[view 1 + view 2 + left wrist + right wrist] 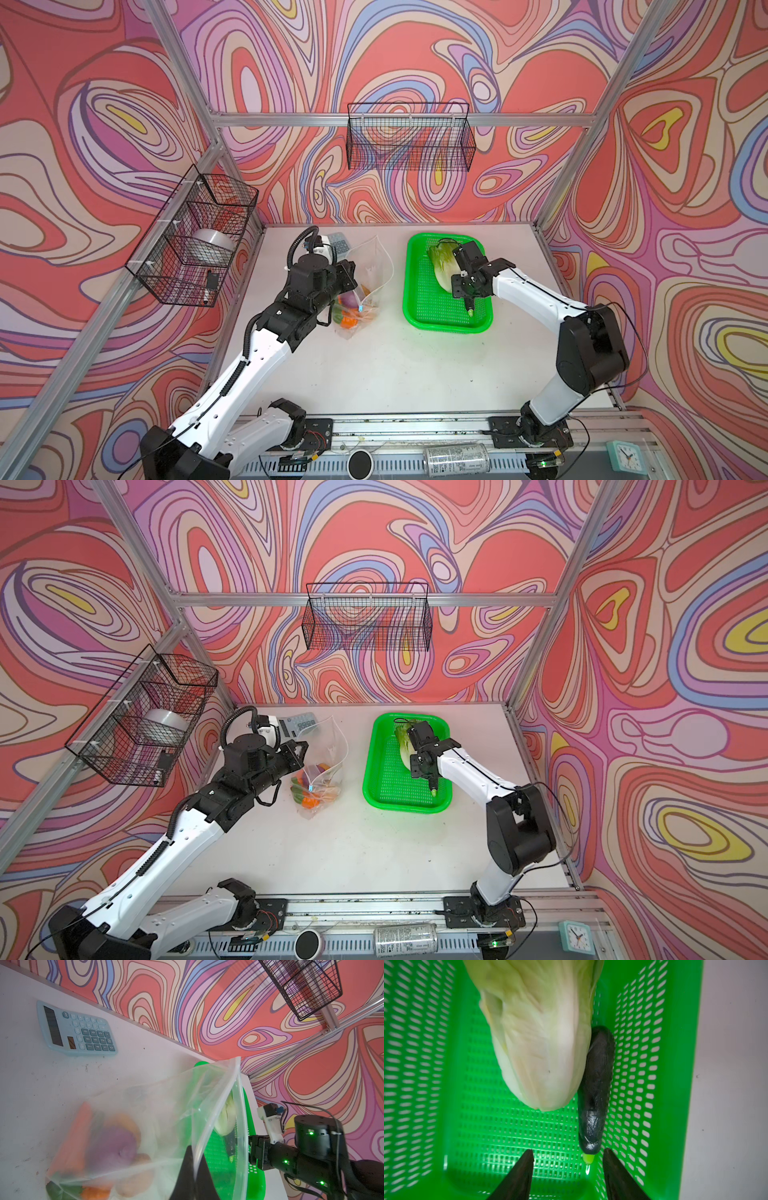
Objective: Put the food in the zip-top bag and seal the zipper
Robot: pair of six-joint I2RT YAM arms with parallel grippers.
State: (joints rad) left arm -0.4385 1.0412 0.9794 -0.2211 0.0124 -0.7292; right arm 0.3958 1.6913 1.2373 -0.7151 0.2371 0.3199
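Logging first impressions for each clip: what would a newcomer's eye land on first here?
The bright green basket on the right of the table stands out, holding a pale napa cabbage and a dark eggplant, the open right gripper at the eggplant's stem end. Left of it, the left gripper pinches the rim of the zip-top bag, colourful vegetables inside.

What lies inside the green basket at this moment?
In the basket a cabbage and a dark eggplant lie side by side, touching. The open right tool hangs at the eggplant's stem end. Whatever is under the cabbage is covered.
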